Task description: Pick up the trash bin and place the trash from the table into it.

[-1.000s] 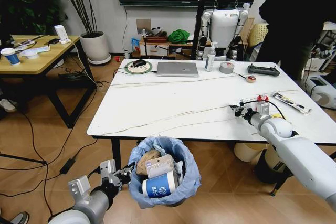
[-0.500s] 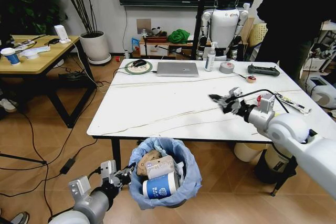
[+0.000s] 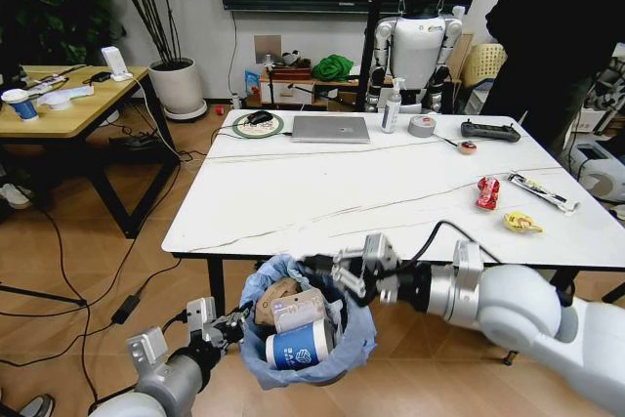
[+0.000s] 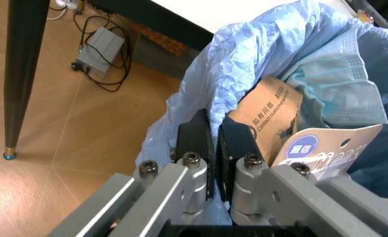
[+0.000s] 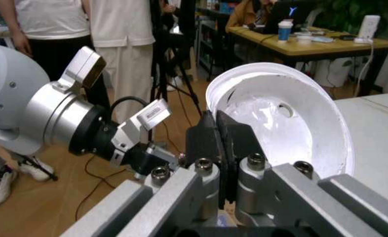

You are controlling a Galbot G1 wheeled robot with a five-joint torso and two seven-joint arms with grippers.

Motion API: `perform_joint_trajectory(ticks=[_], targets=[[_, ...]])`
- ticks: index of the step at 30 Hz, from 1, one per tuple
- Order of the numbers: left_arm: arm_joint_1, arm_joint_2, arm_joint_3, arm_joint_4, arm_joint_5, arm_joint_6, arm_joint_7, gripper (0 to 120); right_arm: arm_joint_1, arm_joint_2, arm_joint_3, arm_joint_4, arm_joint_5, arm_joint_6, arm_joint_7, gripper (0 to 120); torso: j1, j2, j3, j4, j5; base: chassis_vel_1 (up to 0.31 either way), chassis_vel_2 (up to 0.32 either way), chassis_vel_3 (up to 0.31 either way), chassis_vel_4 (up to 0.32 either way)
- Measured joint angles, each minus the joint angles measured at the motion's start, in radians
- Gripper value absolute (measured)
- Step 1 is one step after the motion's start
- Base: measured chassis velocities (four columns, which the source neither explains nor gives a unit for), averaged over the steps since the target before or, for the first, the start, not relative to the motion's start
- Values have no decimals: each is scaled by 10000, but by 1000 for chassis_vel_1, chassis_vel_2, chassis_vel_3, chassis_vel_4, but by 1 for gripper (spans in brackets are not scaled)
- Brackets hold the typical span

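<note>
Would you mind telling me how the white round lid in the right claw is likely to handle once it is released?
The white lid looks thin and light, pinched by its rim in the right claw. Released over the trash bin, it would probably drop and settle unevenly on the cup. It may flex.

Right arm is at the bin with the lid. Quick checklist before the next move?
1. Left hand shut on the trash bin bag rim: ok.
2. Right hand shut on the white lid: ok.
3. Right hand above the bin opening, head view: ok, it looks centred near the rim.
4. Room left in the bin, with the paper cup and cardboard near the top: cannot tell.
5. Table free of trash: not ok, red wrapper and yellow wrapper lie there.
</note>
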State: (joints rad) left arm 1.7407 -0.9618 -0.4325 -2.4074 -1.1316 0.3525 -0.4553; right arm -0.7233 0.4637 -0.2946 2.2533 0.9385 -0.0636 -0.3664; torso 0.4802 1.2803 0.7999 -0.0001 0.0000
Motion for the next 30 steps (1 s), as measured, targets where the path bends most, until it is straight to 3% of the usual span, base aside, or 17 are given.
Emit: perform_joint_trajectory(ticks=[14,17,30], targets=[[262,-189,-4,-166,259,24,6,0,-50,556,-867,-726,-576,745,-264,0,0,0,2,0,0,0,0,0,0],[324,-249,-24,-215,268,28,8,0,-128,536,-872,-806,-637,833,-318,5,0,0,2,0,-1,0,0,0,0],[438,-343,-140,-318,298,37,-2,0,-276,570,-842,-1173,-862,1181,-356,55,0,0,2,-1,-1,0,0,0,0]])
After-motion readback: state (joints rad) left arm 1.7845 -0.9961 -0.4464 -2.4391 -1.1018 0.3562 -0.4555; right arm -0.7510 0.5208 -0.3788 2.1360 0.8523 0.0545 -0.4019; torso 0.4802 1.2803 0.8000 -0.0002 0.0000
